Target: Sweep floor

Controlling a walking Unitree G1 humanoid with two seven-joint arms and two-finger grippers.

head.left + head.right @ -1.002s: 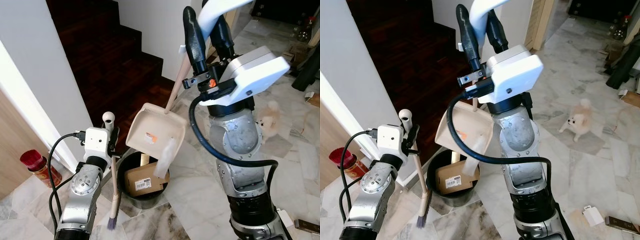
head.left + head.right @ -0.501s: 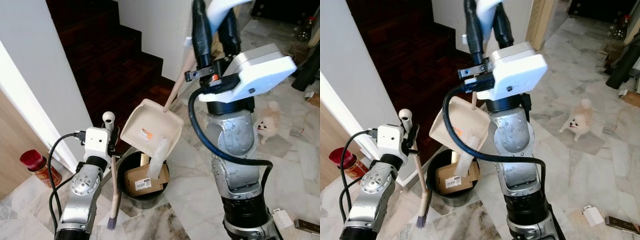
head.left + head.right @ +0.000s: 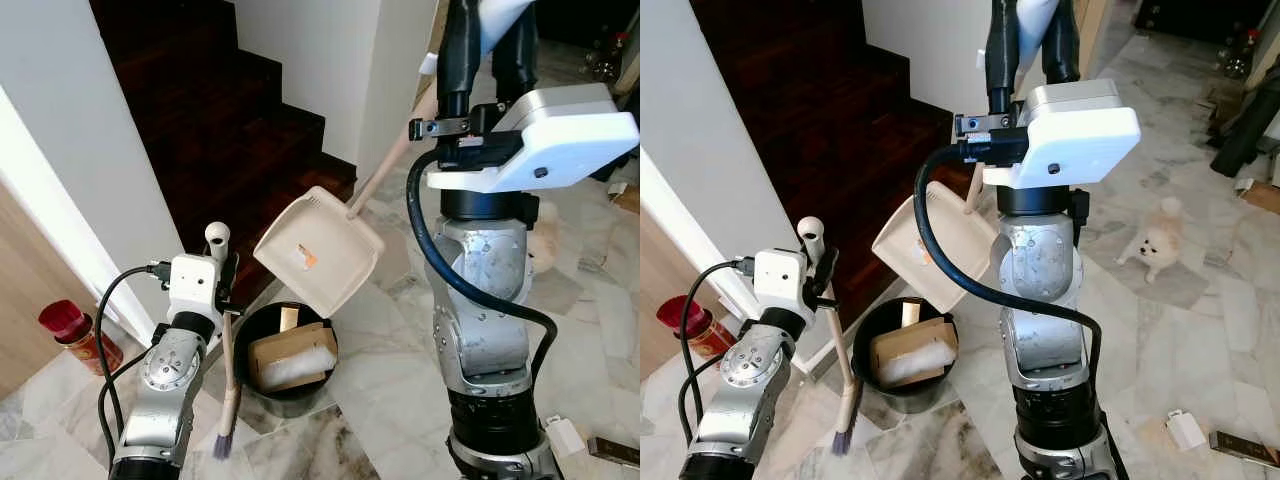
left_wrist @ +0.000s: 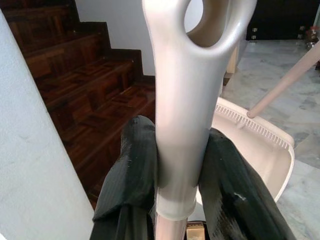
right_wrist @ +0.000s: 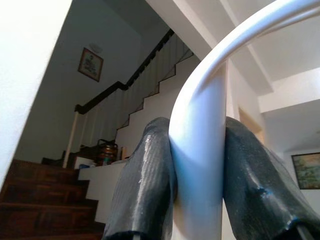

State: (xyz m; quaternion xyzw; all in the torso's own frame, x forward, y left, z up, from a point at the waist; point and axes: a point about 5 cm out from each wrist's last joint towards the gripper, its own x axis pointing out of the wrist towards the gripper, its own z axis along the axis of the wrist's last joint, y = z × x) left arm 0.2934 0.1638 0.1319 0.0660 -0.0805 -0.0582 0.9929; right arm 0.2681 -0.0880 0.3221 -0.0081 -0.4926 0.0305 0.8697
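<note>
My right gripper [image 3: 489,38] is raised high and shut on the white curved handle [image 5: 200,150] of a cream dustpan [image 3: 318,250]. The pan hangs tilted, mouth down, above a black bin [image 3: 262,388]. Inside the bin lie a cardboard box [image 3: 288,345] and a white wrapper [image 3: 297,367]. An orange scrap sticks to the pan's inner face. My left gripper [image 4: 180,135] is shut on the cream handle of a small broom [image 3: 228,385], which stands upright beside the bin with its bristles [image 3: 221,444] near the floor.
Dark wooden stairs [image 3: 230,130] rise behind the bin, and a white wall [image 3: 70,170] stands on the left. A red can [image 3: 72,330] sits by the wall. A small white dog [image 3: 1158,242] sits on the marble floor to the right, near scattered items [image 3: 1185,430].
My right arm swung right, tipping the dustpan. The white wrapper slid off the pan and now lies in the bin. The left arm and broom stayed still.
</note>
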